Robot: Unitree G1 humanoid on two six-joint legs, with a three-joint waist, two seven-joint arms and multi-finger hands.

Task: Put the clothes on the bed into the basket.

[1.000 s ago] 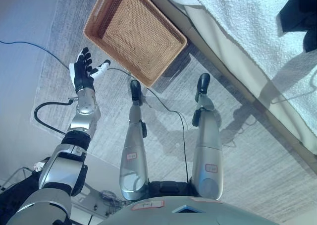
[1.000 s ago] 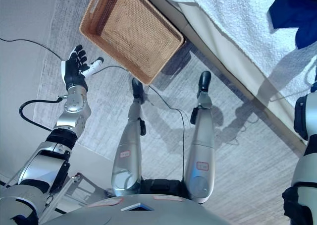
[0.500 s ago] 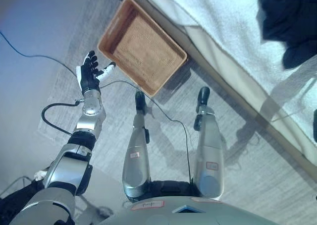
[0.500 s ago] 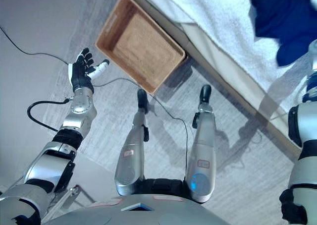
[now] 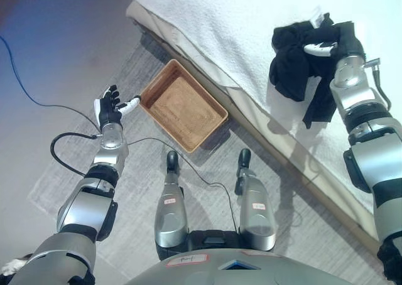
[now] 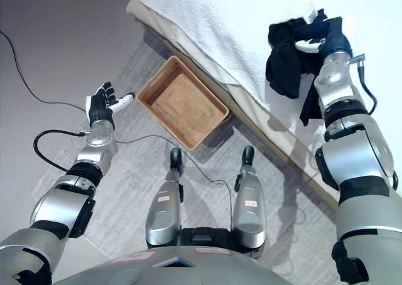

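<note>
- The dark garment (image 5: 295, 59) hangs bunched from the right hand above the white bed (image 5: 213, 27), one end trailing down.
- The right hand (image 5: 330, 43) is on it, fingers curled into the cloth: the picking-up step, I judge.
- The wicker basket (image 5: 183, 113) stands on the rug (image 5: 135, 153) beside the bed, with nothing in it.
- The left hand (image 5: 110, 108) hovers by the basket, fingers spread, holding nothing.
- Next: carry the cloth leftward over the basket.

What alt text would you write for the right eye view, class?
The robot's right hand grips dark clothes above the white-covered bed. An empty wicker basket sits on the floor beside the bed, and the left hand hovers open nearby.
</note>
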